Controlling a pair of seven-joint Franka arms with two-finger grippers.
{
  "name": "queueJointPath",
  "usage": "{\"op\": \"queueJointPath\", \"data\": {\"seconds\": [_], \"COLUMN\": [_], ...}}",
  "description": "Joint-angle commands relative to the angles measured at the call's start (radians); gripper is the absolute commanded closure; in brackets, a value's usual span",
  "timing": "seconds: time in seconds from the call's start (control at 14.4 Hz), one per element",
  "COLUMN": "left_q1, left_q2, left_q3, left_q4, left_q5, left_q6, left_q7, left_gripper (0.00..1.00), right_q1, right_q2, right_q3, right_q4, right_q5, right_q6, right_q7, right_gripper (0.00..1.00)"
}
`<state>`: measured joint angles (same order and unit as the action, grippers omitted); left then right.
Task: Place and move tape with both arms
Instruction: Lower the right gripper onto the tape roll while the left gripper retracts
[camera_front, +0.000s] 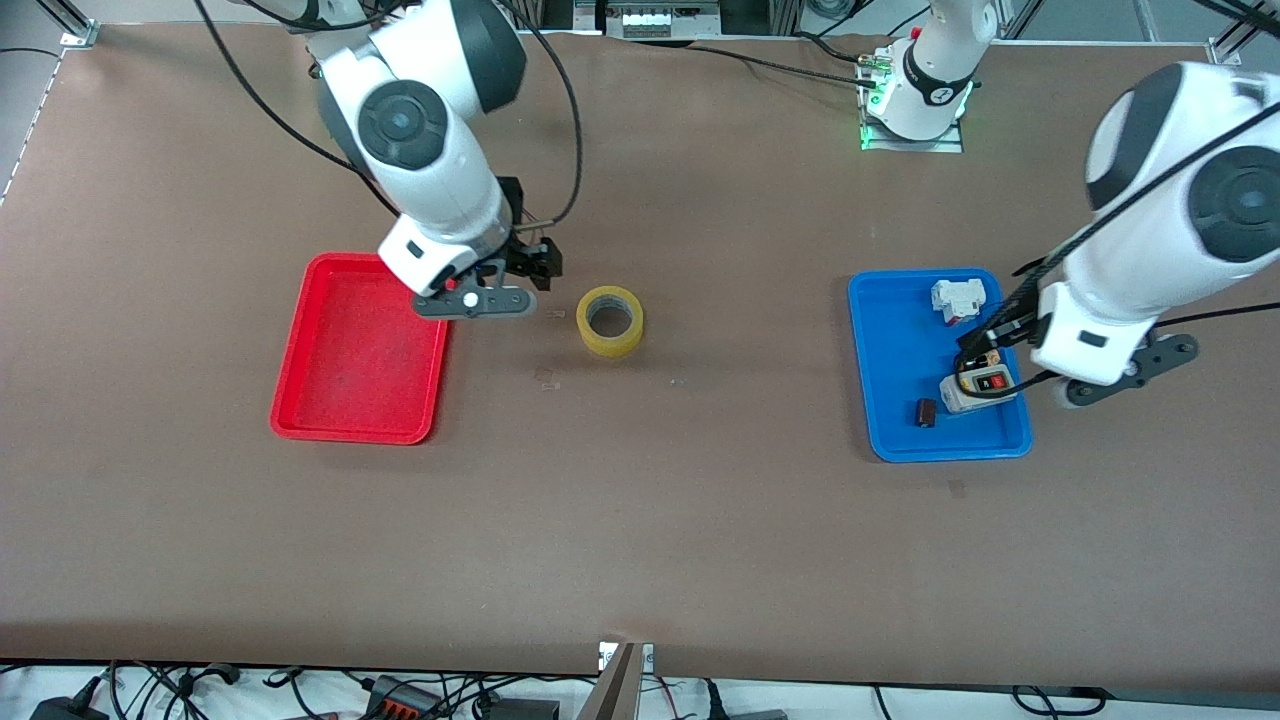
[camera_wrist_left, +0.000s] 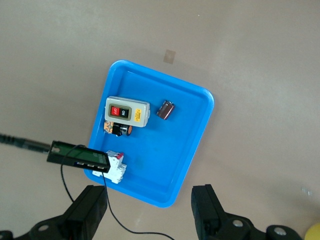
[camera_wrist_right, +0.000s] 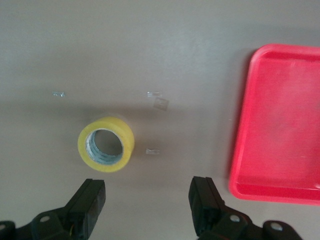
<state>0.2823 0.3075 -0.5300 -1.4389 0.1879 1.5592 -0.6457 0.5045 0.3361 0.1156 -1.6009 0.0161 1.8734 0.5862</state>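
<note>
Tape (camera_front: 610, 320) lies flat on the bench (camera_front: 700, 520), between red tray (camera_front: 360, 350) and blue tray (camera_front: 935, 365). Right pincer (camera_wrist_right: 147, 202) hovers beside it, fingers apart, empty. Left pincer (camera_wrist_left: 150, 212) hangs apparently over the blue tray's edge, fingers apart, empty.

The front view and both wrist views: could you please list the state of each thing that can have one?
tape: flat on the table, hole up, untouched.
red tray: empty.
blue tray: holds a switch box, a white part and a small dark cylinder.
right gripper: jaws open, above the table between tape and red tray.
left gripper: jaws open, over the blue tray.
</note>
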Motion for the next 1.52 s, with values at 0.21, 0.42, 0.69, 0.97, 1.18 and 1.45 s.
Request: {"op": "queueJointPath", "data": {"seconds": [0.21,0.42,0.69,0.97,1.18,1.45], "left_q1": [-0.157,-0.311,-0.359,-0.347,-0.348,-0.35], "left_q2": [-0.136,-0.16,-0.183,-0.188,-0.188,-0.186], "left_q3": [0.4,0.589,0.62,0.611,0.588,0.547], "left_q4": [-0.02,-0.026,-0.064,-0.052,-0.061,-0.075], "left_q5": [-0.197,-0.197,-0.197,-0.249,-0.245,-0.226], "left_q6": [-0.042,-0.053,-0.045,-0.045,-0.037,-0.038], "left_q7": [0.345,0.446,0.477,0.48,0.482,0.482], "left_gripper": [0.0,0.0,0.0,0.0,0.0,0.0], "right_q1": [0.091,0.107,0.124,0.138,0.135,0.137], "right_q2": [0.127,0.127,0.17,0.231,0.261,0.271], "right_q3": [-0.007,-0.007,-0.01,-0.011,-0.014,-0.014], "right_q4": [-0.065,-0.198,-0.22,-0.218,-0.217,-0.215], "right_q5": [-0.008,-0.008,-0.01,-0.015,-0.059,-0.064], "right_q6": [0.16,0.317,0.403,0.496,0.506,0.523], "right_q7": [0.089,0.089,0.089,0.087,0.089,0.089], "right_gripper": [0.02,0.02,0.02,0.02,0.02,0.05]}}
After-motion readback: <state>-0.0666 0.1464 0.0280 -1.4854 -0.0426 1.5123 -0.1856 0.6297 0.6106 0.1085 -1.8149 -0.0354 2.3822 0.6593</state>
